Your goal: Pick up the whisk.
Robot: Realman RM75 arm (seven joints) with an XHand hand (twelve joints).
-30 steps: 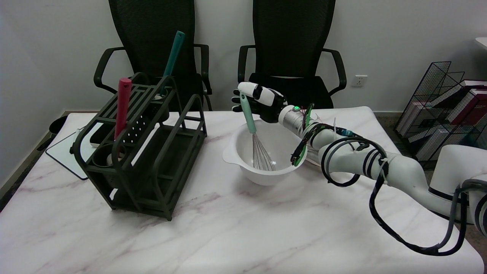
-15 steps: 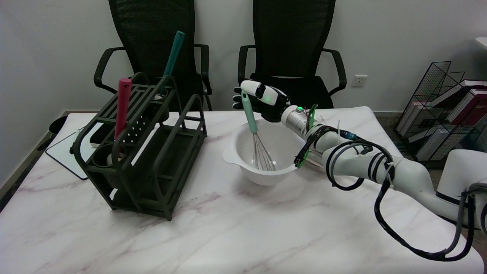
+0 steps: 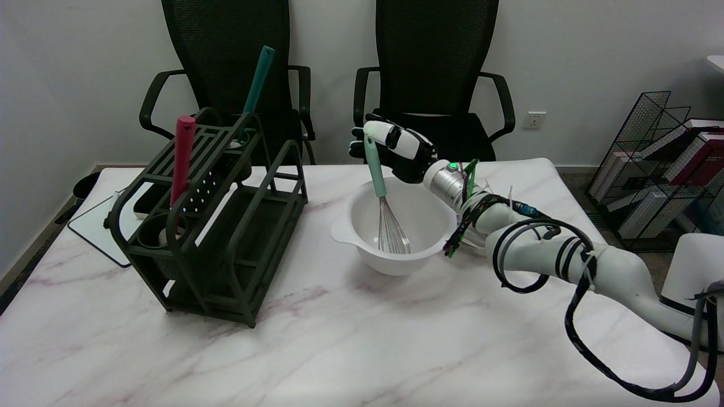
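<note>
The whisk [image 3: 380,195] handle top shows by the thumb. Right hand [image 3: 396,148] still open at the mint handle; whisk tilted, wire head down inside the white bowl [image 3: 362,243], contact with its floor unclear.

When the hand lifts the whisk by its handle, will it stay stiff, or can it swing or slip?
The whisk looks light: thin wires, slim handle. The handle probably stays stiff, while the wire loops may flex where they sit in the white bowl. The right hand only touches the handle's top end, so the long part below may swing or slip.
</note>
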